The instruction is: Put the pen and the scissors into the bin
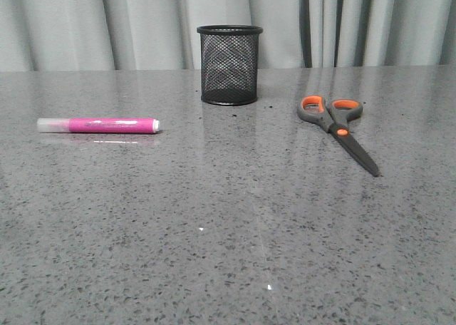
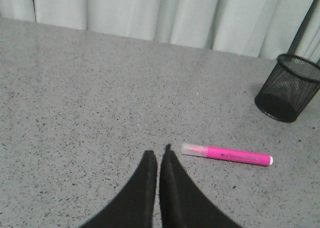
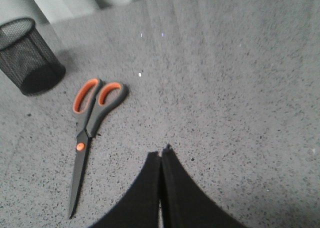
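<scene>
The magenta pen (image 1: 98,125) lies flat on the grey speckled table at the left, its whitish cap pointing left. The black mesh bin (image 1: 229,64) stands upright at the back centre. The grey and orange scissors (image 1: 338,128) lie closed at the right, blades pointing to the front right. Neither gripper shows in the front view. My left gripper (image 2: 157,153) is shut and empty above the table, with the pen (image 2: 227,154) lying apart beside its tips and the bin (image 2: 289,88) farther off. My right gripper (image 3: 161,153) is shut and empty, the scissors (image 3: 90,133) and bin (image 3: 29,56) off to its side.
A pale pleated curtain (image 1: 142,22) hangs behind the table's far edge. The speckled grey table (image 1: 228,232) stretches toward the camera in front of the three objects.
</scene>
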Robot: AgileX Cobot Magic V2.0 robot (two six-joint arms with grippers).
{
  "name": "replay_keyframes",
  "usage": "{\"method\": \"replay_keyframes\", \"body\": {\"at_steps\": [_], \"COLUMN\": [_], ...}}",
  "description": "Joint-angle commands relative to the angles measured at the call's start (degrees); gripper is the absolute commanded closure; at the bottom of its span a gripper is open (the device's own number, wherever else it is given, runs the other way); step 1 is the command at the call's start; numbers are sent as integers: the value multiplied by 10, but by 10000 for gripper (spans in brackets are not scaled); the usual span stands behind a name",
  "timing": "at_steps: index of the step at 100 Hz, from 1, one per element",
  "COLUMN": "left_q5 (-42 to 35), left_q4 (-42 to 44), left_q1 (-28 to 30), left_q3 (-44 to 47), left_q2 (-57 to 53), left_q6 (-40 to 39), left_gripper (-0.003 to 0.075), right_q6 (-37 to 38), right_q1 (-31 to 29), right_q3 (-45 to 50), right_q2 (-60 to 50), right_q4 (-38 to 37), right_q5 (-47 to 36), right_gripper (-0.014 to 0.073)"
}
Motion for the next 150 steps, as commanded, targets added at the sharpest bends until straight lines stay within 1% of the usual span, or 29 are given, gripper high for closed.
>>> {"method": "replay_keyframes", "body": {"at_steps": [1, 9, 12, 15, 16, 21, 22, 23, 28, 30, 31, 32, 36, 41, 46, 54, 65, 73, 96, 108, 120, 137, 150], "left_q5": [-14, -9, -9, -9, -9, -9, -9, -9, -10, -10, -11, -11, -14, -14, -8, 7, 64, 101, 212, 261, 275, 279, 284], "left_q4": [-7, -19, -30, -45, -49, -77, -86, -91, -124, -138, -143, -152, -177, -202, -226, -268, -316, -324, -324, -319, -310, -254, -239], "left_q1": [-4, -4, -4, -4, -4, -4, -4, -4, -4, -4, -4, -4, -4, -4, -4, -7, -7, -7, -7, -28, -62, -106, -120], "left_q3": [-40, -56, -59, -64, -65, -71, -73, -73, -77, -78, -78, -80, -79, -79, -79, -82, -112, -144, -256, -316, -363, -422, -449], "left_q2": [45, 74, 82, 91, 95, 109, 111, 115, 129, 135, 137, 138, 149, 161, 175, 202, 255, 299, 443, 518, 578, 641, 675], "left_q6": [6, 20, 37, 51, 55, 86, 90, 94, 128, 135, 141, 145, 163, 190, 225, 311, 427, 498, 692, 786, 850, 851, 851], "left_gripper": [738, 732, 718, 687, 680, 609, 584, 570, 466, 420, 390, 376, 302, 259, 260, 282, 330, 346, 346, 346, 346, 346, 346], "right_q6": [-21, -51, -55, -56, -56, -57, -57, -57, -57, -57, -57, -57, -57, -57, -57, -57, -62, -68, -81, -83, -87, -89, -91], "right_q1": [-2, 8, 11, 17, 17, 24, 27, 27, 31, 32, 33, 33, 33, 33, 33, 33, 33, 35, 36, 36, 36, 36, 36], "right_q3": [-50, -67, -73, -76, -77, -81, -82, -83, -85, -85, -85, -85, -85, -85, -85, -85, -85, -85, -85, -85, -85, -85, -85], "right_q2": [44, 67, 74, 79, 80, 84, 86, 87, 91, 93, 93, 93, 94, 94, 94, 94, 94, 94, 94, 94, 94, 94, 94], "right_q4": [-5, -5, -5, -5, -5, -5, -5, -5, -5, -5, -5, -5, -5, -5, -5, -5, -5, -5, -5, -5, -5, -5, -5], "right_q5": [-8, 1, 1, 1, 1, 2, 2, 2, 2, 1, 1, 1, 1, 1, 1, 1, 1, 1, 4, 5, 5, 8, 8], "right_gripper": [658, 636, 613, 573, 573, 482, 456, 456, 341, 312, 284, 258, 206, 172, 172, 172, 172, 172, 172, 172, 172, 172, 172]}}
